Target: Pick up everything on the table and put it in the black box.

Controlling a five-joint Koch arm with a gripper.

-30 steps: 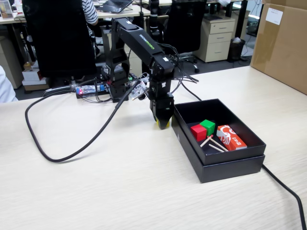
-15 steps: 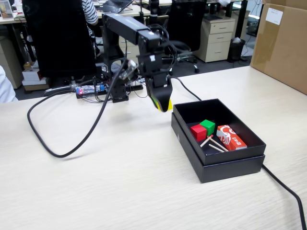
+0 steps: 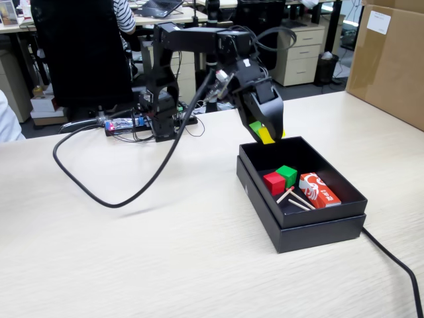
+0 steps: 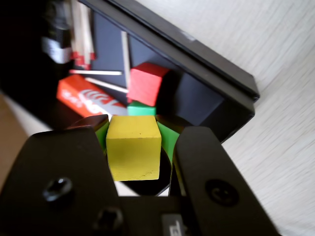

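Observation:
My gripper [image 3: 267, 136] hangs in the air over the far left rim of the black box [image 3: 318, 228], shut on the yellow cube [image 3: 266, 136]. In the wrist view the yellow cube [image 4: 134, 146] sits squarely between the green-padded jaws of the gripper [image 4: 133, 132]. Inside the box lie the red cube [image 3: 273, 183] and the green cube [image 3: 287, 175], touching each other. The wrist view shows the red cube [image 4: 146, 83] and a sliver of the green cube [image 4: 140, 109] below my jaws. The table [image 3: 165, 258] is pale wood.
An orange-red carton [image 3: 319, 189] and thin wooden sticks [image 3: 295, 199] also lie in the box. A thick black cable [image 3: 99, 192] loops across the table on the left. A big brown cardboard box [image 3: 391, 59] stands at the far right. The arm's base [image 3: 159, 112] stands at the table's back.
The arm has lifted the yellow cube off the table and swung it right, from beside the box's left wall up to above the box's far left rim.

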